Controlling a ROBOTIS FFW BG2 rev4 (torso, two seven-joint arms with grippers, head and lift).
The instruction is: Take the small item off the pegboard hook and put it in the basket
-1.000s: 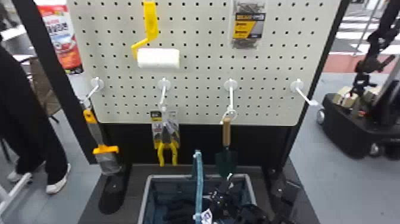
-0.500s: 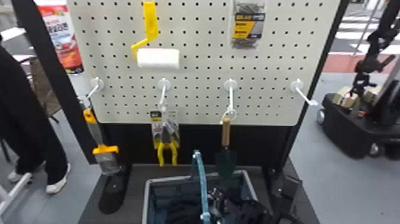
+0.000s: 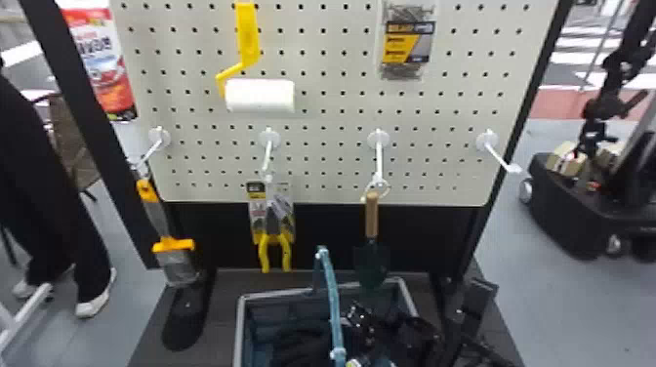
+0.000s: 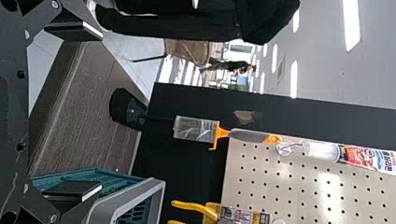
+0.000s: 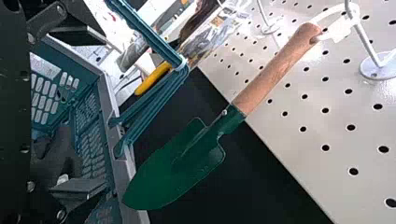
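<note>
In the head view the trowel (image 3: 372,217) hangs by a ring from the third hook (image 3: 379,158), wooden handle up and green blade down. Its blade overlaps the far rim of the basket (image 3: 273,294). My right gripper (image 3: 419,311) is low at the basket's right side, near the blade. In the right wrist view this right gripper (image 5: 95,112) stands open, nothing held, with the trowel (image 5: 275,67) beyond its fingertips. The left gripper (image 4: 88,109), in the left wrist view, is open and empty beside the basket (image 4: 126,200).
The basket's blue handle (image 3: 332,297) stands raised across its middle, and dark contents lie inside. Pliers (image 3: 273,249) and a yellow brush (image 3: 173,244) hang on the hooks to the left; the rightmost hook (image 3: 499,158) is bare. The pegboard (image 3: 322,146) rises behind.
My right gripper has moved slightly up and toward the pegboard. The basket and its handle have shifted and turned a little. The trowel still hangs in place.
</note>
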